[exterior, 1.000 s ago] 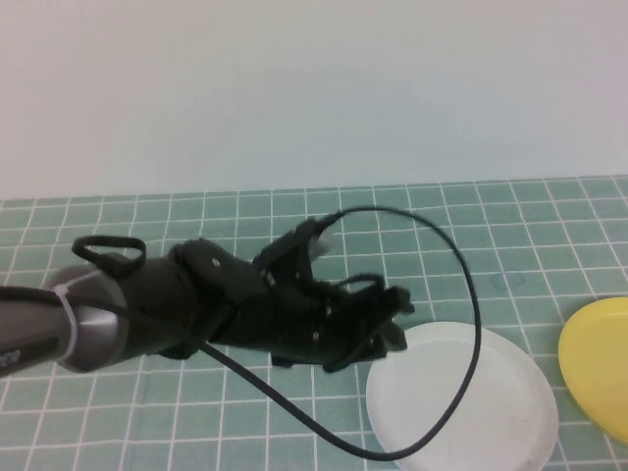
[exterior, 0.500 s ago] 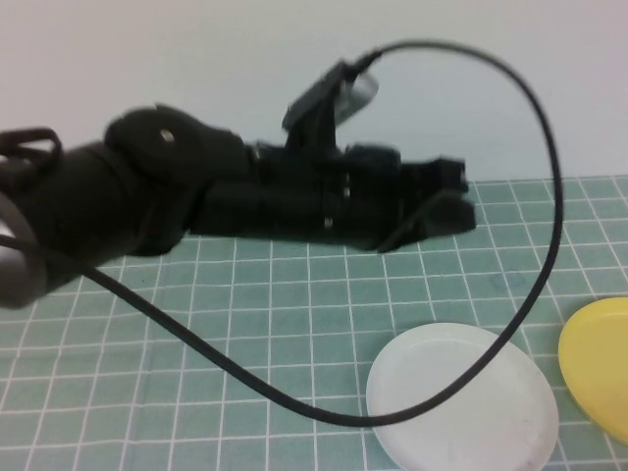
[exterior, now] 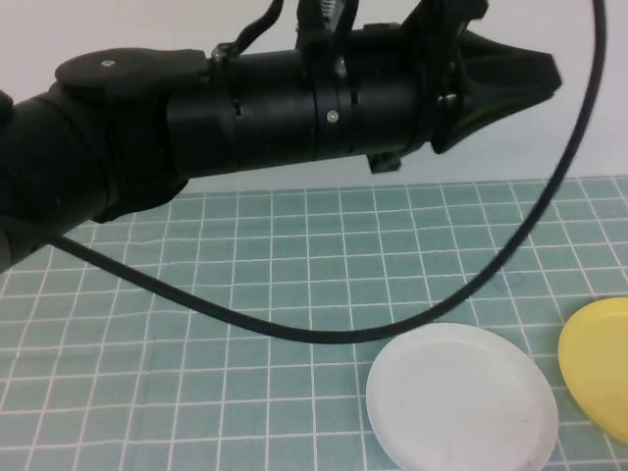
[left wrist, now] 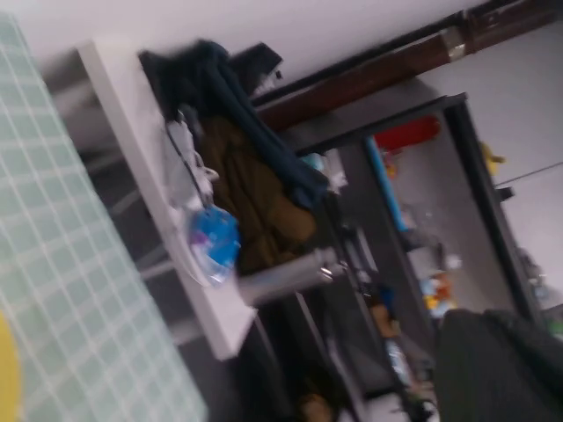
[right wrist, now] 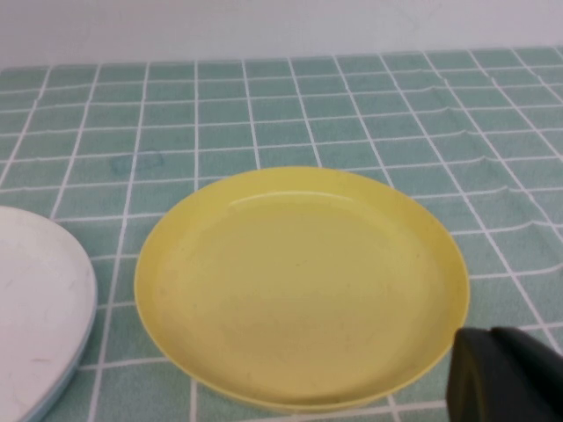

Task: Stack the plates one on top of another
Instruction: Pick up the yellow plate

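A white plate [exterior: 461,397] lies on the green grid mat at the front right. A yellow plate [exterior: 599,368] lies just right of it, cut by the edge of the high view; the two are apart. The right wrist view shows the yellow plate [right wrist: 299,281] whole and empty, with the white plate's rim [right wrist: 44,299] beside it. My left gripper [exterior: 535,78] is raised high above the mat, pointing right, shut and empty. My right gripper [right wrist: 506,378] shows only as a dark part low beside the yellow plate's near rim, and is out of the high view.
The left arm's black cable [exterior: 324,334] hangs in a loop in the air above the mat. The green mat [exterior: 196,392] ends at a pale wall at the back. The left wrist view looks out at shelves and clutter beyond the table.
My left arm has risen from just above the mat beside the white plate to high above it, with its gripper further right. The plates have not moved.
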Controlling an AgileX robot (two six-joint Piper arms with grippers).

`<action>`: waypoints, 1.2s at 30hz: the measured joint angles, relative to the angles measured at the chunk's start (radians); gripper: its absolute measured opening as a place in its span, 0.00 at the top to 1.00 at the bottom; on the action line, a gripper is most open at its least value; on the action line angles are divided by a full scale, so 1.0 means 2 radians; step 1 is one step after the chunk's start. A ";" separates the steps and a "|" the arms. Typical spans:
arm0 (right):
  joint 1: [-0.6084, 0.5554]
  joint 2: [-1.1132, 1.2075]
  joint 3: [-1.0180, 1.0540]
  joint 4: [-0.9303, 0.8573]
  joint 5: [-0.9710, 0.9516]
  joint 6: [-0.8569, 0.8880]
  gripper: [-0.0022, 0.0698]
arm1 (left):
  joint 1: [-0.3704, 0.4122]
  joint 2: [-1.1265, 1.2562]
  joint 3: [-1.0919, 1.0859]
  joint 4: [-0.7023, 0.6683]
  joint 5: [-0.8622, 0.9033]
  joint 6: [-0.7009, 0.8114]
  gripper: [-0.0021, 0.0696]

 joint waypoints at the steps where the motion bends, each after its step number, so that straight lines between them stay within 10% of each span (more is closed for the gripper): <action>1: 0.000 0.000 0.000 0.000 0.000 0.000 0.97 | 0.005 0.001 0.000 0.001 0.000 0.015 0.97; 19: 0.000 0.000 0.000 0.000 0.000 0.000 0.97 | 0.177 0.002 0.000 0.107 0.113 0.165 0.97; 36: 0.000 0.000 0.000 0.000 0.000 0.000 0.97 | 0.180 -0.203 0.154 0.171 -0.164 0.243 0.97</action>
